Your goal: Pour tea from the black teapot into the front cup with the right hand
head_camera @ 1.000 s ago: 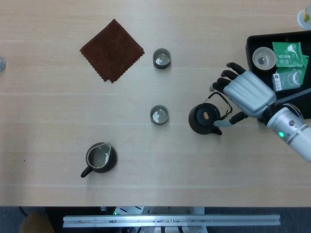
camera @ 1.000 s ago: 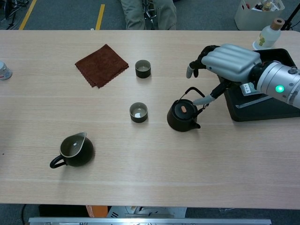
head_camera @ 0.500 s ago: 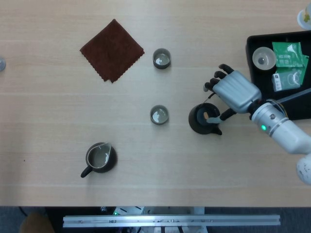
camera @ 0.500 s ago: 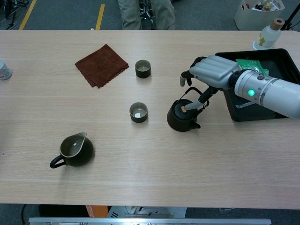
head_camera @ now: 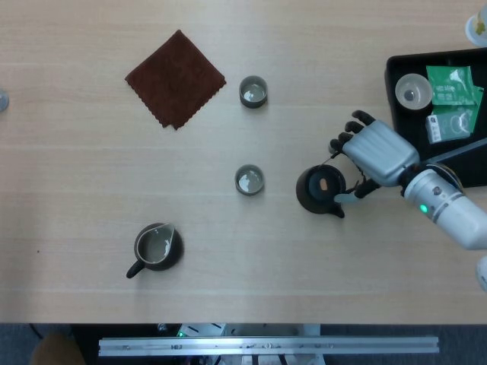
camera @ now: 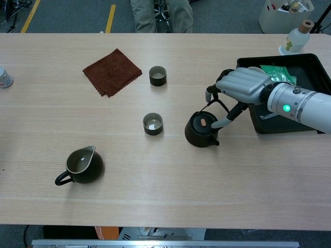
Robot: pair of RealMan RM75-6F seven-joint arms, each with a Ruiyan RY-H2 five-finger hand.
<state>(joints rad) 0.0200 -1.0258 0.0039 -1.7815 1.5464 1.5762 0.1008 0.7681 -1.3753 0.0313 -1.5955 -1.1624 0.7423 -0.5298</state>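
Looking down in the head view: pale wooden table (head_camera: 91, 198), black teapot (head_camera: 319, 189) right of the front cup (head_camera: 249, 180), black tray (head_camera: 396, 72) at the right edge. Right hand (head_camera: 377, 154) beside the pot, fingers curled by the wire handle; grip impossible to confirm. Chest view adds grey floor, seated legs (camera: 160, 13), a bottle (camera: 297, 37); thumb touching the pot's rim.

brown cloth (head_camera: 176, 78) lies flat left of the table's centre — a dark pitcher (head_camera: 155, 248) sits near the front, a black tray (head_camera: 396, 70) far right.
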